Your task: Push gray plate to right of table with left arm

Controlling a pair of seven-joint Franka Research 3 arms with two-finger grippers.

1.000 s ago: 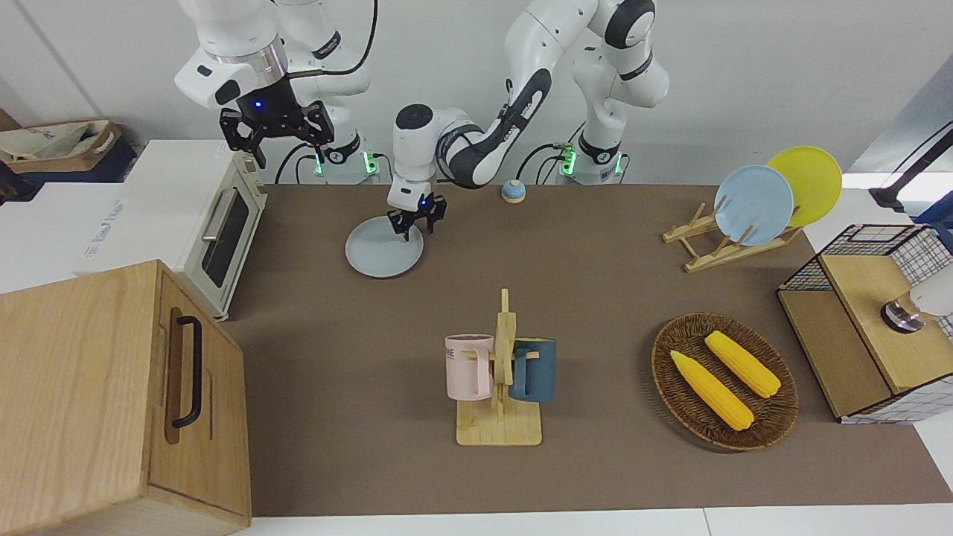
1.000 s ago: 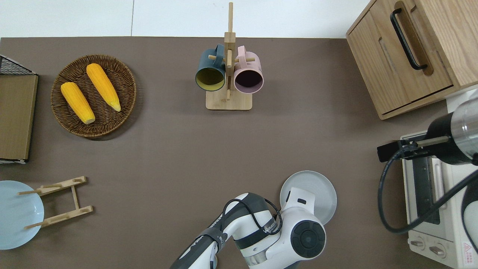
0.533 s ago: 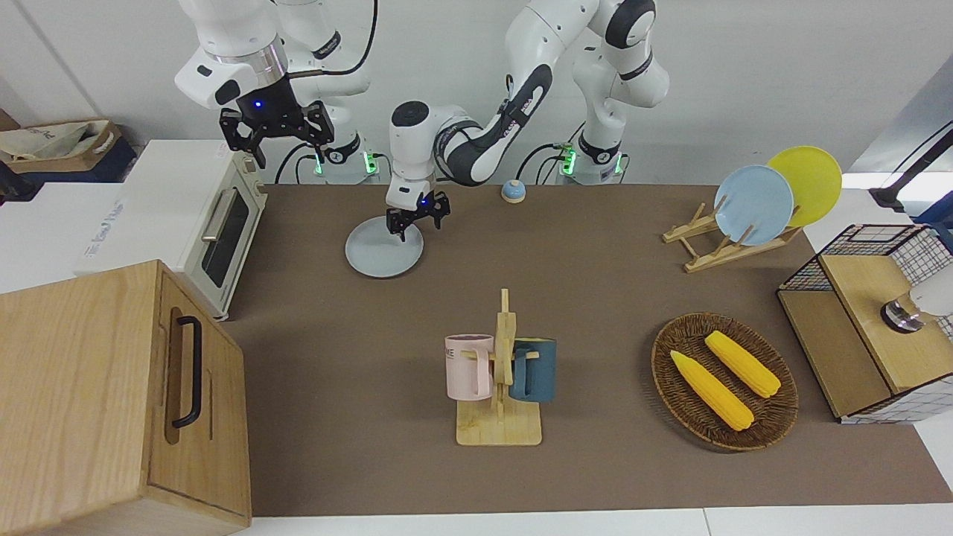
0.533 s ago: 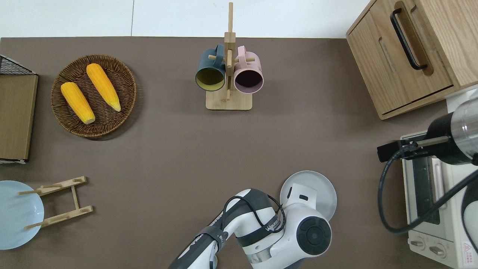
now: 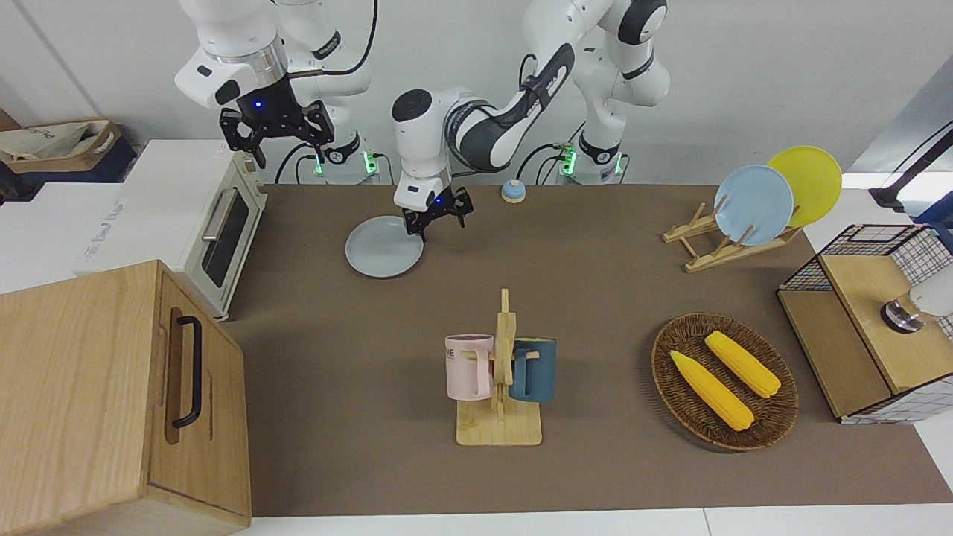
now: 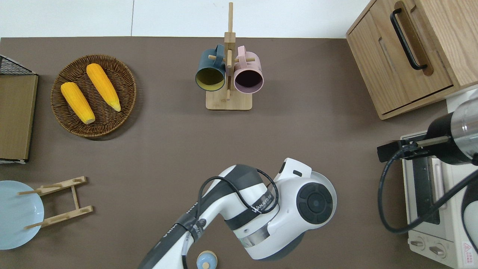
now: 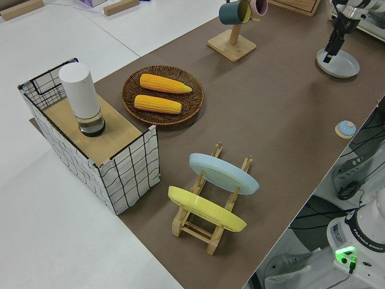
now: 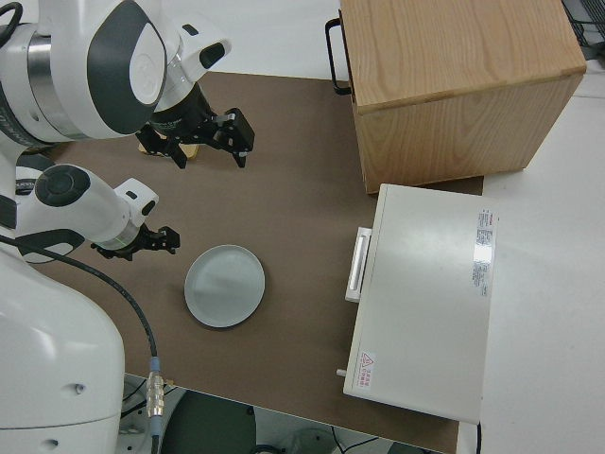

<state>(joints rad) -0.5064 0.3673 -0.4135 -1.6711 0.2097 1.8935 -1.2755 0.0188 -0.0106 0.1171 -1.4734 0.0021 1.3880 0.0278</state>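
The gray plate [image 5: 383,257] lies flat on the brown table [image 5: 595,283], near the robots' edge and toward the right arm's end. It also shows in the left side view [image 7: 338,65] and the right side view [image 8: 225,286]. In the overhead view the left arm covers most of it. My left gripper [image 5: 441,225] is open and empty. It hangs low just off the plate's rim on the side toward the left arm's end, clear of the plate in the right side view [image 8: 138,242]. My right gripper [image 5: 281,140] is parked and open.
A toaster oven [image 5: 223,223] and a wooden cabinet [image 5: 112,394] stand at the right arm's end. A mug rack [image 5: 500,372] stands mid-table. A small bell [image 5: 514,191], a plate rack [image 5: 726,242], a corn basket [image 5: 724,380] and a wire crate [image 5: 871,320] lie toward the left arm's end.
My left gripper has lifted off the gray plate and moved toward the left arm's end, off its rim. The plate has stayed where it was. The right arm has not moved.
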